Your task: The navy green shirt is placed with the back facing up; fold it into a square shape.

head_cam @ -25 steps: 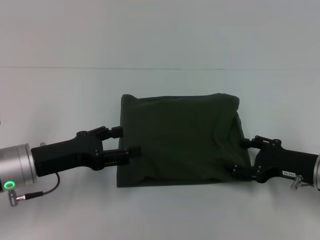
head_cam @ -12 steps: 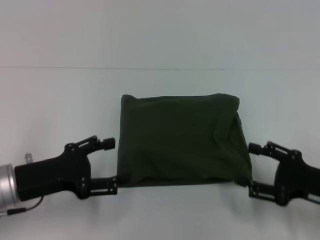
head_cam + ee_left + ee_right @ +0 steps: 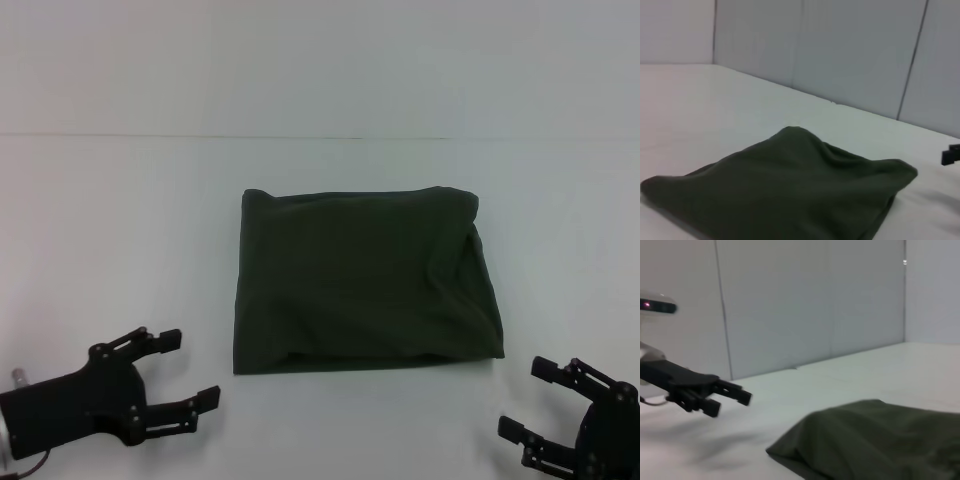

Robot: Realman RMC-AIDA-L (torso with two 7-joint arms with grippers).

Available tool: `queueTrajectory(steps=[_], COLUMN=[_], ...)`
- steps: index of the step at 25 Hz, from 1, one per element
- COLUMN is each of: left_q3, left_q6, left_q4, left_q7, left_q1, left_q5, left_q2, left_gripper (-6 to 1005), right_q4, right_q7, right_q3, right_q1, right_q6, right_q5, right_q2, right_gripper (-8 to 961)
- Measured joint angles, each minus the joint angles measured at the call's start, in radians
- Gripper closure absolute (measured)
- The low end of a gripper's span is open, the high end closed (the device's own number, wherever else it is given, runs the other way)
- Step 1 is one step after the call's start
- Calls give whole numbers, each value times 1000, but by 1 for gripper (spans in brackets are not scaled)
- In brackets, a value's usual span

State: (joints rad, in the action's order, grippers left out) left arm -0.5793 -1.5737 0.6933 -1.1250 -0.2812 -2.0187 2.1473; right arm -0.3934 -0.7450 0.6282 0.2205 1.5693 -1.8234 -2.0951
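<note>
Now you see the navy green shirt [image 3: 365,280] lying folded into a near-square packet at the middle of the white table [image 3: 120,200], its plain side up and a few soft creases running along the edge on the robot's right. Your left gripper [image 3: 190,368] hangs off the shirt's near corner on the robot's left, clear of the cloth, jaws spread and holding nothing. Your right gripper [image 3: 528,400] sits off the opposite near corner, also apart from the fabric, jaws spread and empty. From the left wrist view the shirt [image 3: 785,195] shows as a low, puffed mound; the right wrist view catches its edge [image 3: 875,440] with the left gripper [image 3: 732,400] beyond it.
</note>
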Motion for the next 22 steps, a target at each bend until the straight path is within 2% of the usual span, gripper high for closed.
queueTrajectory(steps=[5,22], left_q3=[46,27], left_q6=[6,-7], left_q4=[-25,-37], left_q7=[11,28], left_q1=[8,8], left_q5=[-1,-2], left_q2=[0,5], left_gripper=[48,48], right_q4=[32,47], right_q7=[39,47], right_q3=[-10,-42], right_q1=[-2,20], right_q6=[-63,-78], right_q5=[-1,3], right_q2=[0,-2], right_gripper=[87,87])
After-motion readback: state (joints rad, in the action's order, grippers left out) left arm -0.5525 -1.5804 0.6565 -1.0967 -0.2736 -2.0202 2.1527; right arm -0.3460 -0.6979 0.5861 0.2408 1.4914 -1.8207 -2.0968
